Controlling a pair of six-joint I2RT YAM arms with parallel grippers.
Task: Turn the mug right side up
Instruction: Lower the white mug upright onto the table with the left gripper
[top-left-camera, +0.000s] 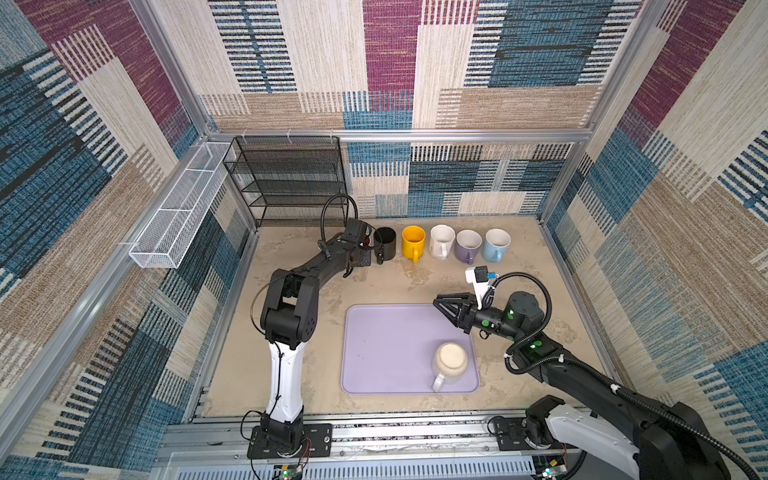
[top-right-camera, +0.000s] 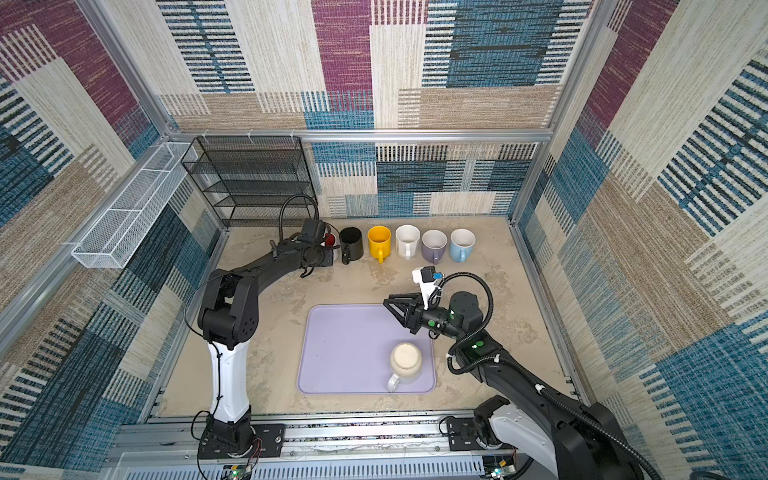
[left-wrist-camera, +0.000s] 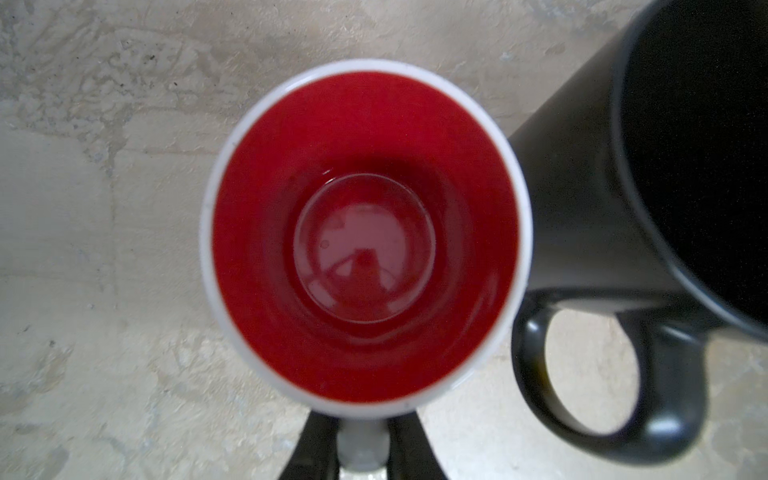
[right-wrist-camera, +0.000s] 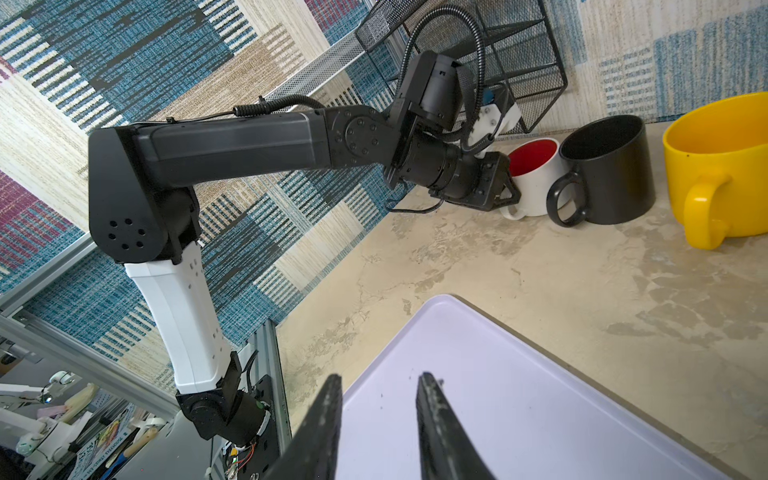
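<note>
A white mug with a red inside (left-wrist-camera: 365, 232) stands mouth up on the table at the left end of the back row, also seen in the right wrist view (right-wrist-camera: 534, 166) and in a top view (top-right-camera: 330, 240). My left gripper (left-wrist-camera: 360, 424) is shut on its handle; both top views show it there (top-left-camera: 365, 249). A cream mug (top-left-camera: 449, 361) (top-right-camera: 406, 360) sits bottom up on the lilac tray (top-left-camera: 386, 353), near its front right corner. My right gripper (right-wrist-camera: 379, 378) (top-left-camera: 436, 301) hovers open over the tray's back right corner with nothing between its fingers.
Several upright mugs line the back: black (top-left-camera: 384, 243) touching distance from the red-lined one, yellow (top-left-camera: 413, 241), white (top-left-camera: 441, 240), purple (top-left-camera: 468, 245), light blue (top-left-camera: 496, 244). A black mesh rack (top-left-camera: 286, 178) stands at the back left, a white wire basket (top-left-camera: 178, 212) hangs on the left wall.
</note>
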